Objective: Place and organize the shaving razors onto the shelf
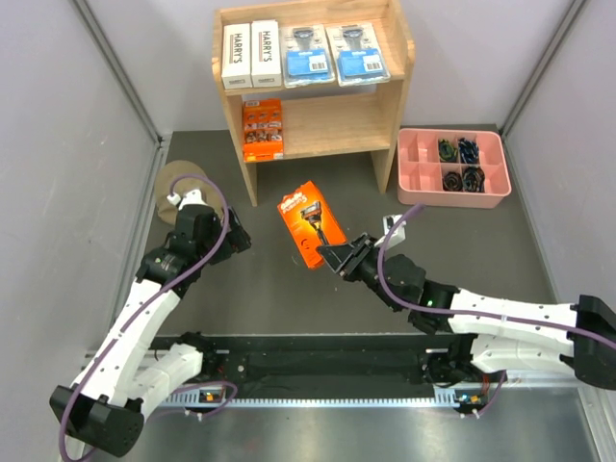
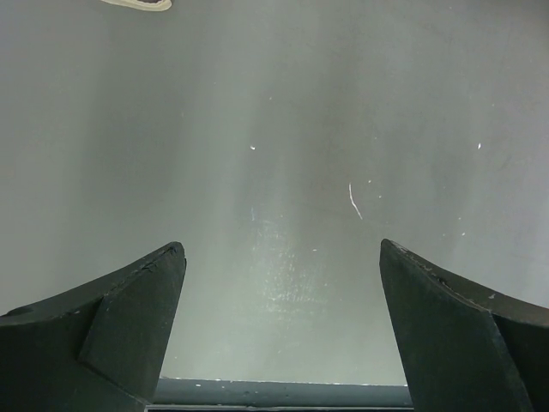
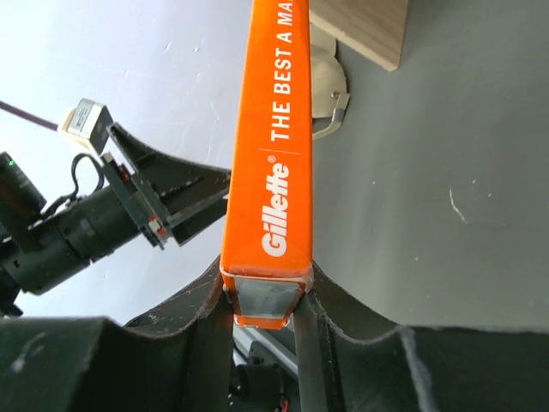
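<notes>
Top view showed the held orange pack (image 1: 311, 223) face-on, with the razor visible on its front. It sat in front of the shelf (image 1: 397, 87), not on it. The right wrist view gave only its thin edge, with white "Gillette" lettering. Right gripper (image 3: 266, 290) was clamped on the pack's near end. Long axis ran from the gripper up-left toward the shelf's left leg. Couldn't tell if it cleared the table (image 1: 241, 289). Left gripper (image 2: 281, 257) was wide open, holding nothing. Other packs were shelved: four on top, one orange below.
</notes>
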Controlling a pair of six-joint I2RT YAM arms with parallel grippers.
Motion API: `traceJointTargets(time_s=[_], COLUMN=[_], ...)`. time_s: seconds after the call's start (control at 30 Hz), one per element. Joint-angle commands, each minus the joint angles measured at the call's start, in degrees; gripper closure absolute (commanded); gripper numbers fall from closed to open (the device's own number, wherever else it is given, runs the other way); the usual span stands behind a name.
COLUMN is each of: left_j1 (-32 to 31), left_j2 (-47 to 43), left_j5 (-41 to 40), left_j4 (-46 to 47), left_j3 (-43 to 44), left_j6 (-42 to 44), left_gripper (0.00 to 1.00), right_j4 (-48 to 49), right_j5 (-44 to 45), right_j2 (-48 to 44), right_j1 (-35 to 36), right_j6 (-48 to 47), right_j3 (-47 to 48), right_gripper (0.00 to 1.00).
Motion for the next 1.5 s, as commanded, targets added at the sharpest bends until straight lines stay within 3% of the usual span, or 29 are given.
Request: traceJointTargets(time_s=[0.0, 0.6, 0.87, 1.47], left_j1=[0.02, 0.02, 0.02, 0.02], left_j2=[-0.41, 1.00, 0.65, -2.25], left_j5=[0.26, 6.59, 7.90, 9.85], left_j4=[0.29, 4.60, 5.65, 5.39], left_j3=[0.42, -2.66, -4.51, -7.41], left_j6=[2.17, -0.20, -0.56, -1.26], left_gripper=[0.01, 0.01, 0.01, 0.01], right_j4=[3.53, 8.72, 11.09, 13.91], right_j5=[-2.10, -14.22, -19.94, -23.19], right_j2=[-0.67, 7.51, 15.23, 34.92], right_j1=[-2.93, -18.83, -26.12, -31.76], right_j6=[-0.19, -3.45, -3.27, 0.24], right_j3=[1.26, 11.45, 18.48, 38.16], right_gripper=[0.85, 0.85, 0.84, 0.84])
